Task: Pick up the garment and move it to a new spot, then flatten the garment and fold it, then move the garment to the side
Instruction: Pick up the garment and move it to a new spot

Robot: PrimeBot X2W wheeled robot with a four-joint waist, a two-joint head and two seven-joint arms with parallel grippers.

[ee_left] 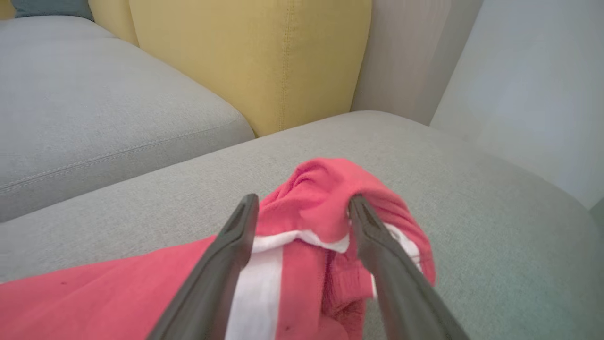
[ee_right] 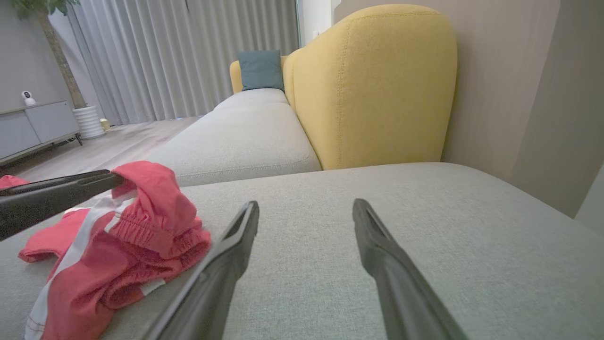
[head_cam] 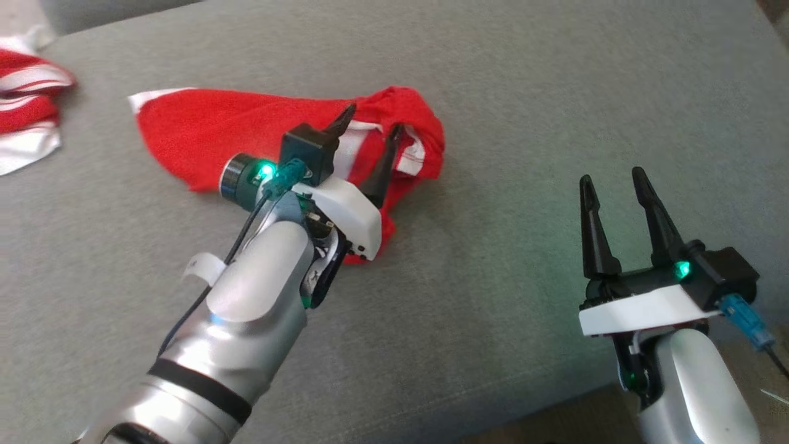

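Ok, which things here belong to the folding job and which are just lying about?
Job: red garment; left gripper, fingers apart over it; right gripper, open nearby.
Lying about: striped cloth at the far left; teal cushion; yellow backrest.

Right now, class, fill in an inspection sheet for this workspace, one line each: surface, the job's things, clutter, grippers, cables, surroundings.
Surface: grey sofa cushion, flat, no stains seen.
Job's things: red garment with white stripes, lying on the cushion, bunched at one end.
Clutter: red and white cloth at the far left of the head view.
Grippers: left gripper open, fingers astride the garment's bunched end; right gripper open over the cushion, holding nothing.
Cables: dark cable along the left wrist; blue-plugged cable at the right wrist.
Surroundings: yellow backrest, teal pillow, grey curtains.
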